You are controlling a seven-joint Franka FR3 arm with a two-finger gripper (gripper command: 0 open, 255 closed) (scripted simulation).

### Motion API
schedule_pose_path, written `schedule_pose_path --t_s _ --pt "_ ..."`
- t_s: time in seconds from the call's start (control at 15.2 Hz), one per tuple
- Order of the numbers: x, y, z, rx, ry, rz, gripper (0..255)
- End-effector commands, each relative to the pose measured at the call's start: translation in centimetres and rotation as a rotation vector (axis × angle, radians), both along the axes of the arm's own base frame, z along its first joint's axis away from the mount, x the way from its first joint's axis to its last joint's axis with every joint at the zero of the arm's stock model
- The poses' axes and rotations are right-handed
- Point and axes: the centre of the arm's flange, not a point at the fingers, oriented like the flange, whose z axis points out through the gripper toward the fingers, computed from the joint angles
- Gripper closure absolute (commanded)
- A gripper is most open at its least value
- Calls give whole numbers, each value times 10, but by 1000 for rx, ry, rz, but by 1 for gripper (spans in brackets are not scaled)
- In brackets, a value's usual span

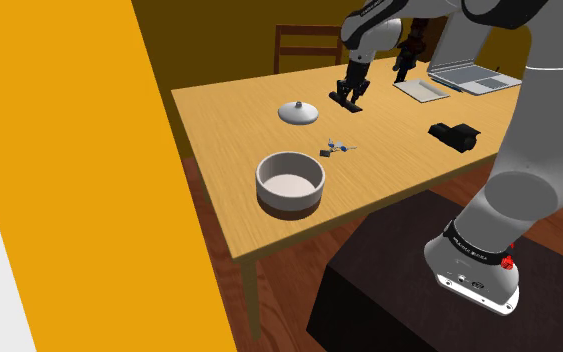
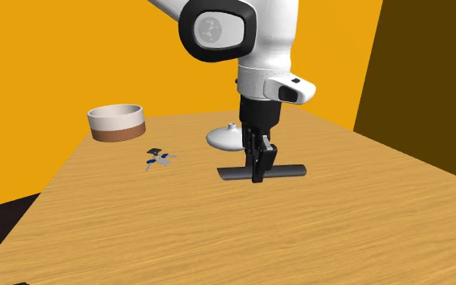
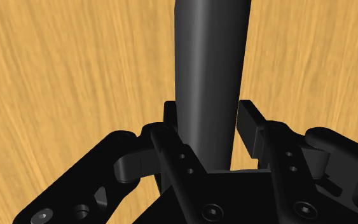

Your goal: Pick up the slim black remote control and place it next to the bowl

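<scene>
The shoulder view looks down from high beside the black box stand [image 1: 389,280] across the whole light wooden counter [image 1: 389,170], fairly far off. The second exterior view sits low over the counter, close in, facing the all-black two-finger gripper [image 2: 258,176] and slim black remote control [image 2: 287,171]. The wrist view stares straight down at both, nearest; all three share them

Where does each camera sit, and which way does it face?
Shoulder view: beside the stand, looking down over the table; the arm shows.
Second exterior view: low over the table, facing the gripper and the arm's end.
Wrist view: rides above the gripper, looking down at the remote.
Shared: the first two show the bowl.
</scene>
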Motion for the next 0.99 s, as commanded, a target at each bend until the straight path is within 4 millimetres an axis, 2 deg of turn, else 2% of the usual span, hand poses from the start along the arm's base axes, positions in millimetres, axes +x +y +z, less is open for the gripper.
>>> schedule_pose_path --t_s 0.0,0.92 --pt "-1 1 10 0 0 0 255" --pt "-1 1 84 0 0 0 255"
